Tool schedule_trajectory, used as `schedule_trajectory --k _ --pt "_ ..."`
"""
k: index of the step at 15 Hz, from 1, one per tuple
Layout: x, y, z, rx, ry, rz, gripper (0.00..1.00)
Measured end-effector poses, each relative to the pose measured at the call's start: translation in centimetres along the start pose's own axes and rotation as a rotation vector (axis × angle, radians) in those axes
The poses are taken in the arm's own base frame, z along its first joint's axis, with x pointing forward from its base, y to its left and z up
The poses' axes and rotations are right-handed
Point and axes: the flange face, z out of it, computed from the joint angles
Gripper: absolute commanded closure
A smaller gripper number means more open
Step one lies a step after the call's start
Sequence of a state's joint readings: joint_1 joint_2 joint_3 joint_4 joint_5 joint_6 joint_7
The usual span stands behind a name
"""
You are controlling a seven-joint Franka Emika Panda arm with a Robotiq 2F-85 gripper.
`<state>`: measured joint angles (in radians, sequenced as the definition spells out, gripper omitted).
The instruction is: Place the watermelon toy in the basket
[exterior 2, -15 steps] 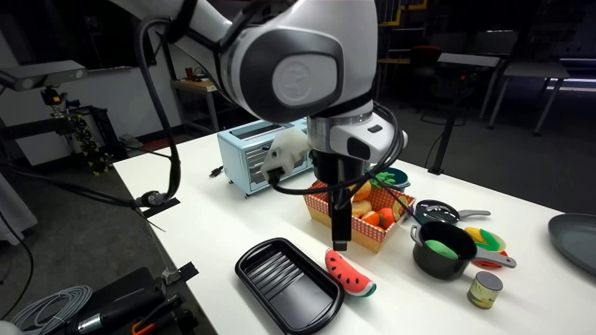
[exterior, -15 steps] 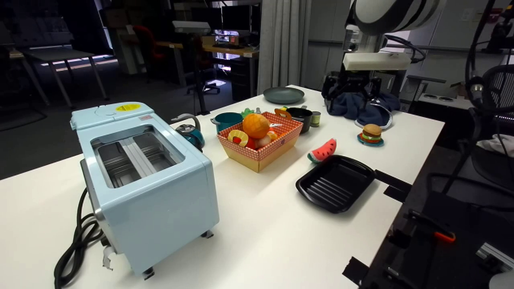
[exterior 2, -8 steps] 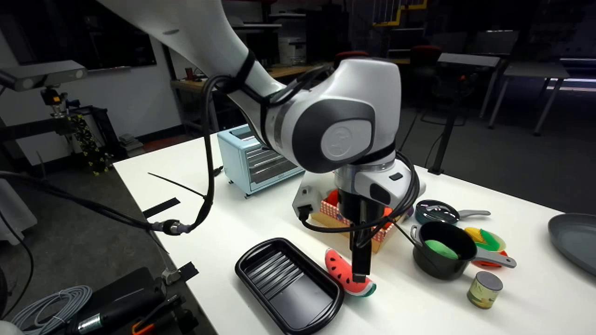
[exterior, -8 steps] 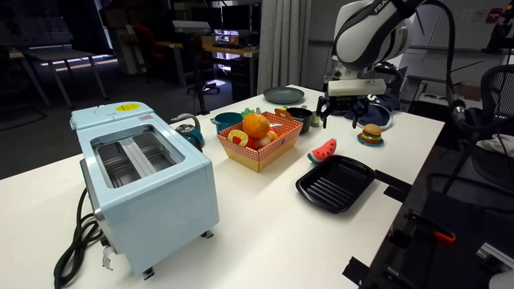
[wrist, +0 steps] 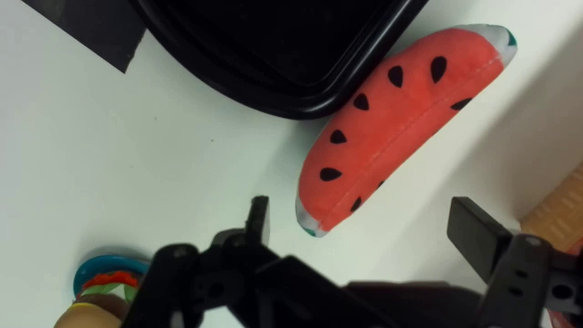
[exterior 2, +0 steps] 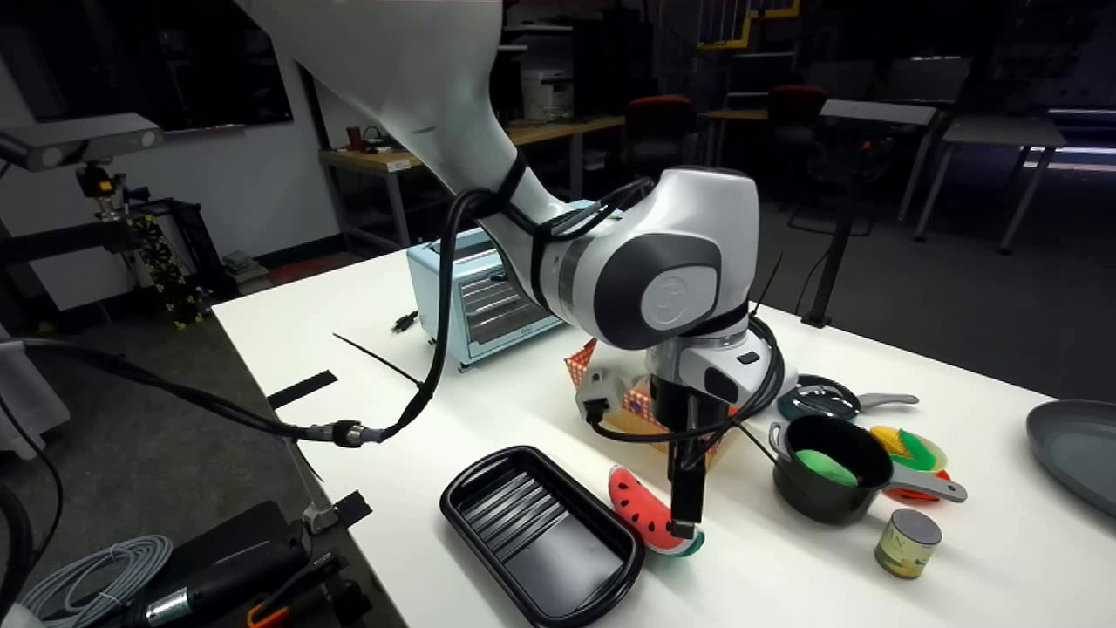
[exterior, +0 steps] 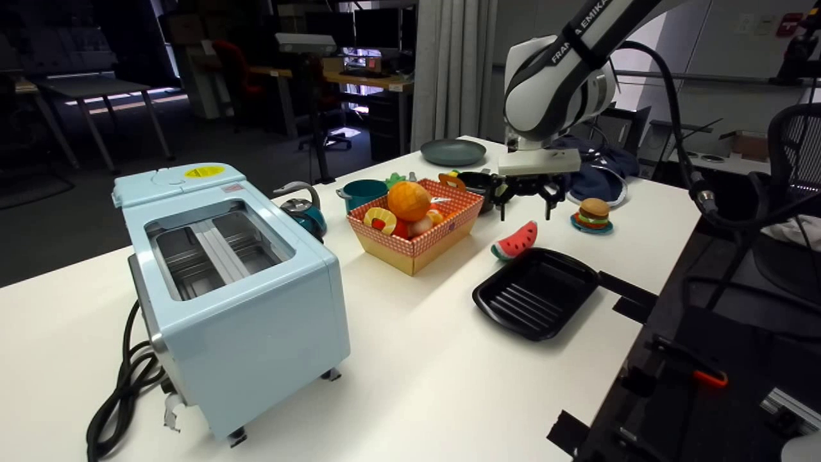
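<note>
One red, seed-spotted, wedge-shaped watermelon toy (wrist: 396,127), seemingly soft cloth, ends white and green. Lies on the smooth white table (exterior: 410,398), alongside a black, ridged, rectangular grill pan (exterior 2: 558,563); whether toy and rim touch cannot be told.

One black two-jawed gripper (wrist: 362,216), poised at one end of the toy, its exact height hard to judge. Jaws parted wide, clasping nothing; in the wrist view that end reaches between them, aslant.

One tan-orange rectangular basket (exterior: 442,247), red-checked lining, near the toy but apart. Contents include a round orange toy fruit (exterior: 409,201), standing above the rim, and a yellow pineapple-ring toy (exterior: 380,221).

Outlying: brown-bunned burger toy (exterior: 594,212) on a round teal plate (wrist: 107,263); black grey-handled pot (exterior 2: 824,506); pale blue box-shaped toaster (exterior: 256,333).

Hazards, by judgement:
– Gripped here, so far from its middle, the toy may be held by the tapered tip alone and pivot or slip out.
– Its slant may let one jaw meet it first and shove it panward.
– Lowered nearer the middle, the pan-side jaw may land on the rim.
– The basket being well filled, a toy released over the orange fruit could roll out.
</note>
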<state>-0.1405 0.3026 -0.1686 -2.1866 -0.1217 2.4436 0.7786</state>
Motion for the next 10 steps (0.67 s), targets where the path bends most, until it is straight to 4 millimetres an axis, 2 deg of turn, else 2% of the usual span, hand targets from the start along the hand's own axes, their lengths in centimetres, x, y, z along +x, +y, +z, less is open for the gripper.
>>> schedule_trajectory --k 5,6,9,10 --pt "-0.6 -1.4 2.4 -0.038 -0.014 -0.014 0.02" --pt "-0.7 -1.4 2.9 -0.048 -0.020 -0.015 0.18" --pt "-0.7 -1.1 4.0 -0.071 -0.032 -0.013 0.38" --pt "-0.5 -0.9 4.3 -0.077 -0.033 -0.009 0.48"
